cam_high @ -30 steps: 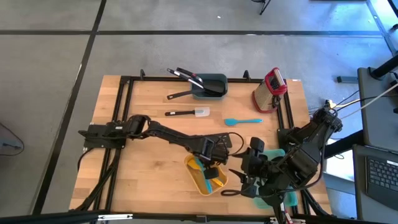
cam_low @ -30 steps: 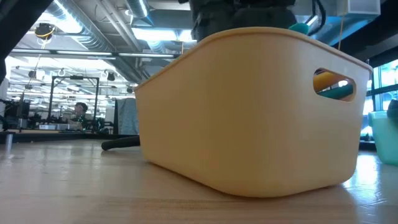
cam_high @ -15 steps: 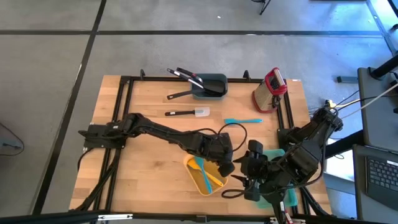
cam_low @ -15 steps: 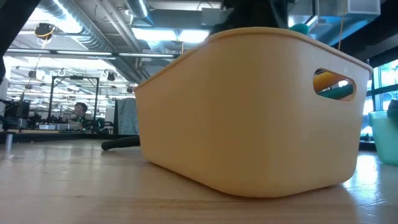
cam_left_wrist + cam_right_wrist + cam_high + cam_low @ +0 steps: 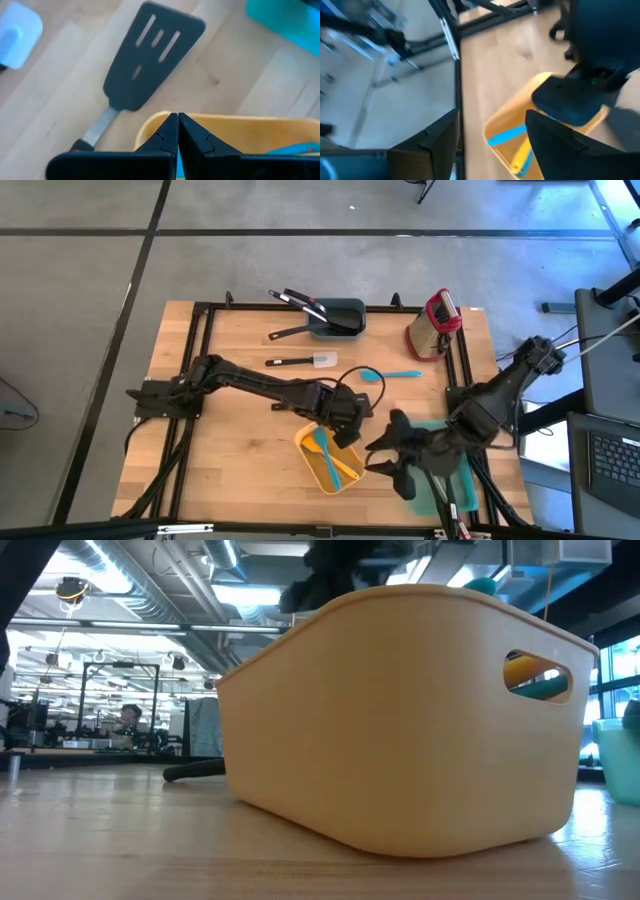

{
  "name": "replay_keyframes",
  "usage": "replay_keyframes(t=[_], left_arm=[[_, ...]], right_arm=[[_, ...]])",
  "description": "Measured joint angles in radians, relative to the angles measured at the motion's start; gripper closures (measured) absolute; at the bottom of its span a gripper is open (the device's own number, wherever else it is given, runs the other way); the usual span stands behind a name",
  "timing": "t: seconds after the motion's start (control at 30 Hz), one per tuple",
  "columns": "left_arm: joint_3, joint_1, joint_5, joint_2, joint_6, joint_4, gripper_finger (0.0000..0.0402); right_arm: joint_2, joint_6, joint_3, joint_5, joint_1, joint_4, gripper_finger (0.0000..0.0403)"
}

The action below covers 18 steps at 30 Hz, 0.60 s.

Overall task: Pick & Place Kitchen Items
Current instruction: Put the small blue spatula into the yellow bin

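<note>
Wooden counter (image 5: 240,440) carries the work: a yellow bin (image 5: 330,462) near its front edge already holds a teal spatula (image 5: 322,447) and an orange-headed one (image 5: 345,472). Just beyond the bin's rim lies a black slotted turner (image 5: 150,60), with a white spatula (image 5: 302,361) and another teal spatula (image 5: 390,375) farther back, apart from a dark bin (image 5: 335,317) of black utensils. The left gripper (image 5: 177,131) hangs closed and empty over the yellow bin's rim, so a drop looks just finished. The right gripper (image 5: 385,463) waits open beside the bin. Next, I judge, comes opening over the turner's handle and lifting it in.
</note>
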Motion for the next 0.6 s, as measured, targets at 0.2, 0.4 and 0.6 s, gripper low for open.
replay_keyframes(t=[0.2,0.4,0.6], left_arm=[[-0.143,0.011,0.077,-0.033,0.04,0.196,0.0401],[-0.427,0.047,0.125,-0.169,0.168,0.403,0.0401],[-0.85,0.181,0.369,-0.369,0.274,0.986,0.04]], right_arm=[[-0.127,0.082,-0.268,0.022,-0.027,0.298,0.0174],[-0.188,0.133,-0.308,0.14,-0.062,0.297,0.0174],[-0.207,0.123,-0.307,0.192,-0.12,0.286,0.0174]])
